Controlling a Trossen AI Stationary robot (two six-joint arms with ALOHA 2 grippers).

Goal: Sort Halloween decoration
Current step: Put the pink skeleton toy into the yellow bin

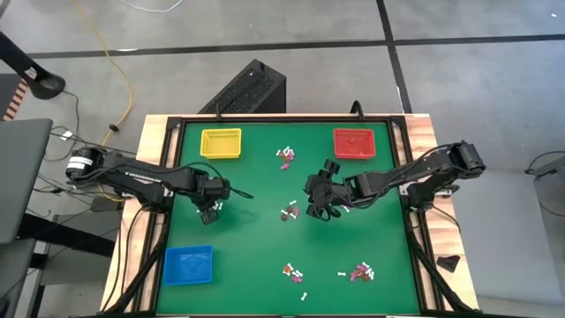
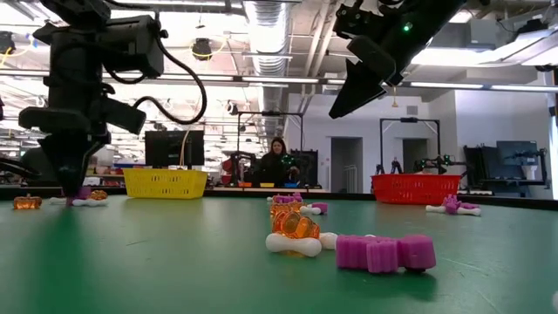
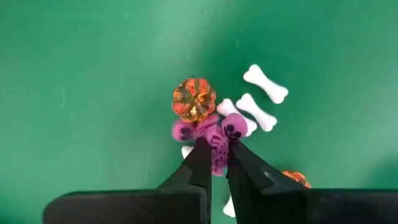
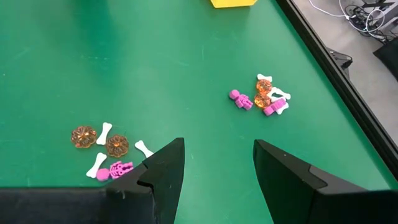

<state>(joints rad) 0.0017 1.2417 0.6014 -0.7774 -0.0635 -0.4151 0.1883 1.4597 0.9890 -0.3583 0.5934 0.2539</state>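
The Halloween decoration lies in small heaps on the green table: white bones, orange pumpkins and purple skeletons. My left gripper points down at the table's left side, into one heap holding an orange pumpkin, white bones and a purple skeleton. It is shut on the skeleton. My right gripper hangs open above the table's middle, clear of a heap below it and touching nothing. My left gripper pinches the purple skeleton by its ribbed body between its two fingertips. The fingers come from above, pointing down. The skeleton's head sticks out past the tips. The skeleton rests low in the heap on the table.
A yellow tray stands at the far left, a red tray at the far right and a blue tray at the near left. More heaps lie at the far middle, near middle and near right.
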